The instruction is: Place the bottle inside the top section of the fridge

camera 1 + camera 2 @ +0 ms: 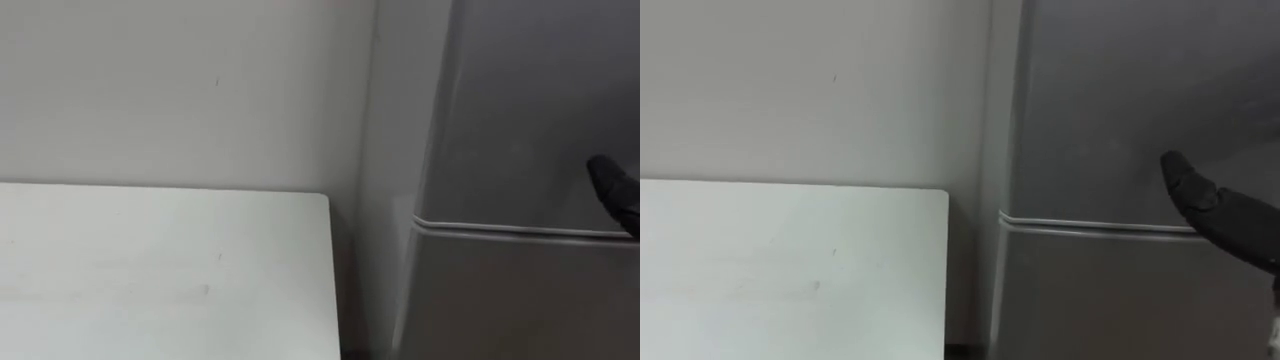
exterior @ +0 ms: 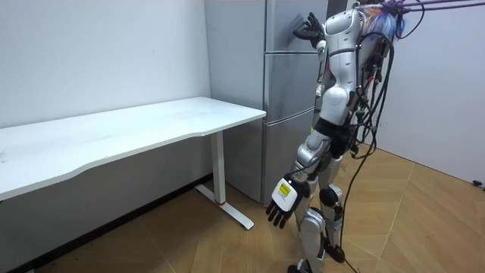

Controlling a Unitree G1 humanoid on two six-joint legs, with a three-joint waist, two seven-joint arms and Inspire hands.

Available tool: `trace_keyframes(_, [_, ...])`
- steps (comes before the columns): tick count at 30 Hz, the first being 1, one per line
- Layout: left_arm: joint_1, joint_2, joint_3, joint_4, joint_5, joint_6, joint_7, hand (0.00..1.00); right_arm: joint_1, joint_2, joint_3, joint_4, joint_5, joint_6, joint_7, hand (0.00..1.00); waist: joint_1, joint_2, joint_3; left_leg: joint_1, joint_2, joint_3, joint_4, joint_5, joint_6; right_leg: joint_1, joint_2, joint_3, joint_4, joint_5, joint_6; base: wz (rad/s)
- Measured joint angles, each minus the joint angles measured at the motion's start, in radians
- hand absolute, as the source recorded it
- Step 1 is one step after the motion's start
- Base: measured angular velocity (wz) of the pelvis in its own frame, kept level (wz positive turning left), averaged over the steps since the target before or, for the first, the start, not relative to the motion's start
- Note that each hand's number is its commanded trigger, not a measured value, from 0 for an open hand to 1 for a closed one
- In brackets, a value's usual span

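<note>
white bench (image 1: 160, 270) lies closest in the eye views, at the lower left, with its far right corner just beside the grey fridge (image 1: 400, 150) and a narrow dark gap between them. behind the bench rises a plain pale wall (image 1: 180, 90). the fridge stands on the right, its upper door (image 1: 530, 110) shut flat, and a thin bright seam (image 1: 520, 231) parts it from the lower door (image 1: 520, 300) below. the right hand (image 1: 1218, 212) comes in from the right edge, dark, and reaches across the front of the upper door just above that seam; its fingers (image 1: 1180, 175) are stretched out and apart, lying at the door's face and clamped on nothing that i can see. in the room view the robot stands upright on the wooden floor (image 2: 189, 243), close before the fridge, with the bench's end at the room view's left of it, and its right arm is raised to head height against the upper door. the left hand (image 2: 282, 203) hangs low beside its thigh, fingers loose and spread, pointing down, and holds nothing. where the bottle is i cannot tell: it is in neither hand, and the fridge doors are shut
</note>
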Motion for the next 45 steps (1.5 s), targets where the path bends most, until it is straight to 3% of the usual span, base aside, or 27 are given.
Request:
trace_keyframes(7, [-0.020, 0.006, -0.023, 0.001, 0.008, 0.006, -0.020, 0.00, -0.011, 0.004, 0.017, 0.113, -0.137, -0.027, -0.020, 0.00, 0.012, -0.007, 0.0030, 0.012, 0.000, -0.003, -0.008, 0.000, 0.000, 0.015, 0.002, 0.003, -0.006, 0.007, 0.001, 0.00])
trace_keyframes(13, [-0.036, 0.008, -0.040, -0.003, 0.010, 0.011, -0.014, 0.00, -0.038, 0.009, 0.032, 0.194, -0.235, -0.054, -0.070, 0.00, 0.022, 0.003, -0.0013, 0.010, 0.003, -0.007, -0.007, 0.000, 0.000, 0.020, 0.007, 0.002, -0.020, 0.018, -0.001, 0.00])
trace_keyframes(18, [-0.040, 0.008, -0.045, -0.003, 0.010, 0.026, -0.008, 0.00, -0.051, 0.010, 0.040, 0.241, -0.265, -0.070, -0.096, 0.00, 0.021, 0.002, -0.0007, 0.012, 0.002, -0.014, -0.003, -0.001, 0.001, 0.029, 0.006, -0.001, -0.022, 0.020, 0.001, 0.03])
trace_keyframes(31, [-0.025, 0.015, -0.040, -0.002, 0.009, 0.017, 0.002, 0.00, -0.050, 0.010, 0.042, 0.246, -0.227, -0.087, -0.124, 0.00, 0.016, 0.001, -0.0025, 0.009, 0.000, -0.030, -0.004, 0.000, 0.001, 0.033, 0.003, -0.023, -0.025, 0.021, 0.000, 0.02])
trace_keyframes(33, [-0.020, 0.017, -0.034, -0.001, 0.009, 0.013, -0.001, 0.00, -0.050, 0.010, 0.039, 0.241, -0.220, -0.088, -0.121, 0.00, 0.007, -0.001, -0.0056, 0.006, -0.001, -0.036, -0.003, 0.000, 0.002, 0.034, 0.002, -0.027, -0.028, 0.021, 0.000, 0.07])
trace_keyframes(35, [-0.015, 0.017, -0.022, -0.001, 0.008, 0.013, -0.002, 0.00, -0.050, 0.010, 0.039, 0.236, -0.206, -0.087, -0.114, 0.00, -0.003, -0.005, -0.0143, 0.003, -0.002, -0.040, -0.002, 0.000, 0.002, 0.036, 0.003, -0.028, -0.035, 0.023, 0.002, 0.06])
trace_keyframes(41, [0.018, 0.017, 0.005, -0.032, 0.008, 0.011, 0.001, 0.00, -0.051, 0.009, 0.001, 0.218, -0.098, -0.089, -0.114, 0.00, -0.031, -0.010, -0.0174, 0.005, -0.004, -0.052, -0.002, 0.001, 0.003, 0.047, 0.004, -0.035, -0.039, 0.025, 0.004, 0.06])
trace_keyframes(45, [0.021, 0.013, 0.023, -0.035, 0.008, 0.010, 0.001, 0.00, -0.050, -0.056, -0.084, 0.220, -0.057, -0.037, -0.121, 0.00, -0.034, -0.012, -0.0147, 0.006, -0.004, -0.055, -0.003, 0.001, 0.002, 0.051, 0.005, -0.037, -0.042, 0.024, 0.005, 0.02])
